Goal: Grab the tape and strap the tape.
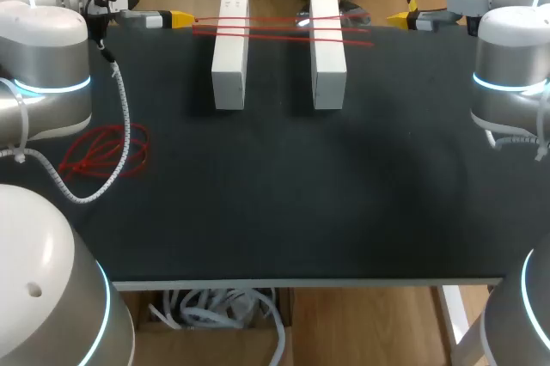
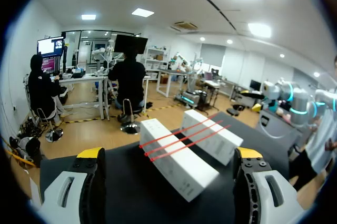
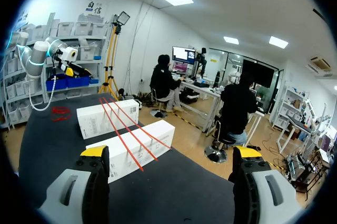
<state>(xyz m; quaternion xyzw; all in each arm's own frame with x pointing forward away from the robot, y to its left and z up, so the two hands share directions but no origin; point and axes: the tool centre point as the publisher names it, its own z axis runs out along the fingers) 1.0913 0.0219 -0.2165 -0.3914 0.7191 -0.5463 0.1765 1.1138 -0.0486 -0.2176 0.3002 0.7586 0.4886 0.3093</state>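
The left end effector (image 2: 169, 154) has its yellow-tipped fingers spread wide and holds nothing. The right end effector (image 3: 170, 152) is just as wide open and empty. Each hangs at its own far corner of the tabletop (image 1: 301, 211), pointing in toward the middle. Between them three red tape strands (image 1: 284, 29) lie stretched across the far ends of two white boxes (image 1: 230, 52), which stand side by side with a gap between. A loose red tape bundle (image 1: 107, 153) lies on the tabletop near the left arm, just beside its coiled cable (image 1: 125, 125). The strands are thin and sit flat on the box tops, so a closing finger could easily slide over them and grip nothing, or catch one strand only. A low approach may nudge a box, shift it and slacken or drop all three strands. Pulling unevenly from one side would likely drag the boxes together. The bundle could also snag on the cable if the left arm sweeps over it.
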